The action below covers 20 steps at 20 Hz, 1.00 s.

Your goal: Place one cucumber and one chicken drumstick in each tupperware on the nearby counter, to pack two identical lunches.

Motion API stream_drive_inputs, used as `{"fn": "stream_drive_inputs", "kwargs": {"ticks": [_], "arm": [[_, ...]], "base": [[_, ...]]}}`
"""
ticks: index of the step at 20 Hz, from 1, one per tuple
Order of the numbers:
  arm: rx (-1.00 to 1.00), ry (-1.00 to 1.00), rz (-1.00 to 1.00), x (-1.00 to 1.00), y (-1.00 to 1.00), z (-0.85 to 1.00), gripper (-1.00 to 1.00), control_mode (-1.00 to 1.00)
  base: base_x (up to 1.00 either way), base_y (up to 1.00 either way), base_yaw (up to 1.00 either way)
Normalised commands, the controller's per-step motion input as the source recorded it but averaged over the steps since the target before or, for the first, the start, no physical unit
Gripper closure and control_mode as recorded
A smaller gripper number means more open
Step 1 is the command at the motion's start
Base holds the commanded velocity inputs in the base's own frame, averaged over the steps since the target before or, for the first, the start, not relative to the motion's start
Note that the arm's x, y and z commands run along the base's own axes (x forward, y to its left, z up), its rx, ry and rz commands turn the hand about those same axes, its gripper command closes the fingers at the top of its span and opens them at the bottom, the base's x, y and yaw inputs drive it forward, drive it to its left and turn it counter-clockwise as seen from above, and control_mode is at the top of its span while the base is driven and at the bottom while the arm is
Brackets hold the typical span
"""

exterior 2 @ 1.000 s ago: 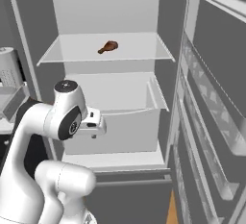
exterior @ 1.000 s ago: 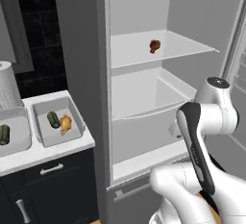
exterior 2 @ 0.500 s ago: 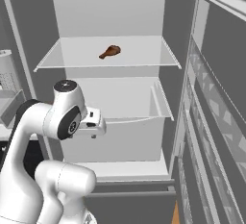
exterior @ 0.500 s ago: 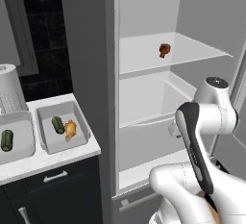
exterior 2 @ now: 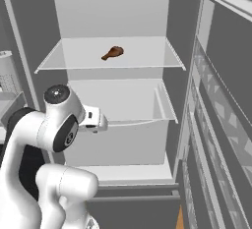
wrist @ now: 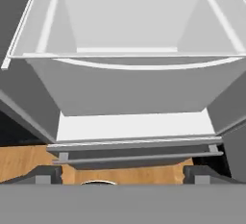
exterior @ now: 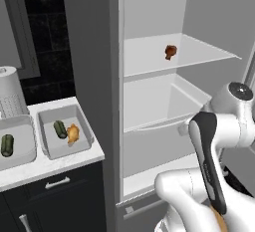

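Drumstick point(exterior: 170, 52) sits mid-shelf point(exterior: 209, 57) in the open fridge; pincer point(wrist: 122, 174) tips wide apart, facing the drawer point(wrist: 129, 83).

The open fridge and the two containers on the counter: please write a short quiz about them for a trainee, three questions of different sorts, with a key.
1. True or false: the chicken drumstick in the fridge lies on the upper shelf.
2. Multiple choice: the right tupperware on the counter holds
A. nothing
B. only a cucumber
C. a cucumber and a drumstick
3. Fill in: the left tupperware holds only a ____.

Key
1. True.
2. C: a cucumber lies beside a drumstick.
3. Cucumber: one green cucumber, no drumstick with it.
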Motion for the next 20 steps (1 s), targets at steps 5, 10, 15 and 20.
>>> {"fn": "stream_drive_inputs", "kwargs": {"ticks": [5, 10, 15, 20], "arm": [[0.0, -0.56, 0.0, 0.18, 0.0, 0.53, -1.0, -1.0], [0.02, -0.29, 0.0, 0.45, 0.0, 0.98, -1.0, -1.0], [0.09, -0.1, 0.0, 0.73, 0.07, 1.0, -1.0, -1.0], [0.09, 0.0, -0.01, 0.76, 0.05, 1.0, -1.0, -1.0]], "base": [[0.0, 0.0, 0.0], [0.0, 0.0, 0.0], [0.0, 0.0, 0.0], [0.0, 0.0, 0.0]]}}
